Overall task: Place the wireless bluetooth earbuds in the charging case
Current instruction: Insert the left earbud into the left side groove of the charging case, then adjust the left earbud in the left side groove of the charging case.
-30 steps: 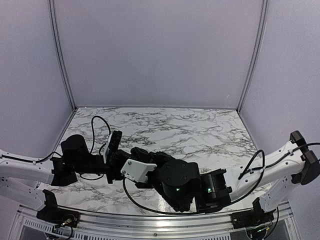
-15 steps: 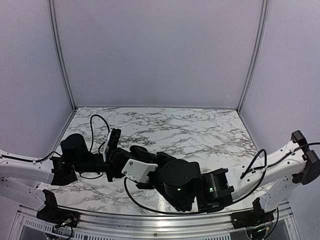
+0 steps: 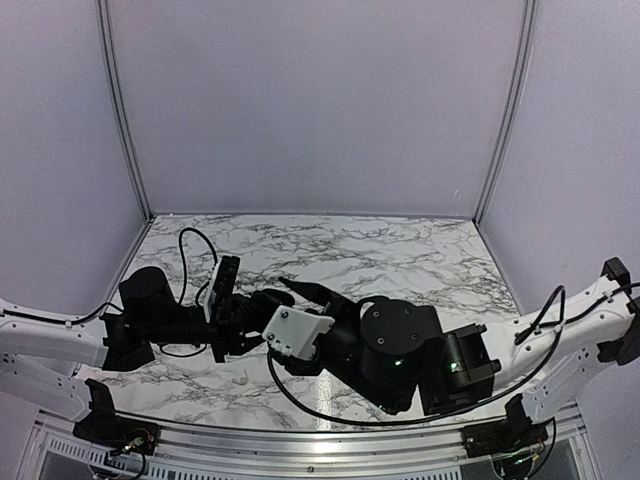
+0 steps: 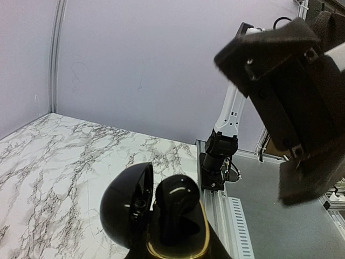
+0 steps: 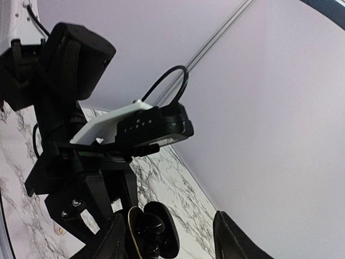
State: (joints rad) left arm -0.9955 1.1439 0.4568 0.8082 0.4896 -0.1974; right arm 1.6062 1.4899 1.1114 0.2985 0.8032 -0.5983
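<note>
Charging case (image 4: 175,253) and earbud (image 4: 178,208) hang in the air above the marble counter (image 3: 400,250), not resting on it. Any slip therefore means a fall onto hard stone, and a small black part would be hard to find there.

The left arm (image 3: 60,340) and right arm (image 3: 400,350) meet in a tight knot over the near half, so a sideways swing by either could knock the other.

The left fingers (image 3: 255,310) are clamped on the black, gold-rimmed charging case. A rounded shell in a narrow pinch can twist or squirt free if bumped.

The right fingers (image 5: 116,240) stand apart and hold nothing. The case shows in the gap between them, though I cannot tell whether it is level with their tips or beyond. If they back away crooked, they could clip the case or drag the bud out.

The lid (image 4: 126,213) is tilted back on its hinge, and a nudge could fold it down onto the bud.

The one earbud I can see sits in the well but rises above the gold rim. I judge it may not be fully seated and could tip out. No second bud shows in any view.
</note>
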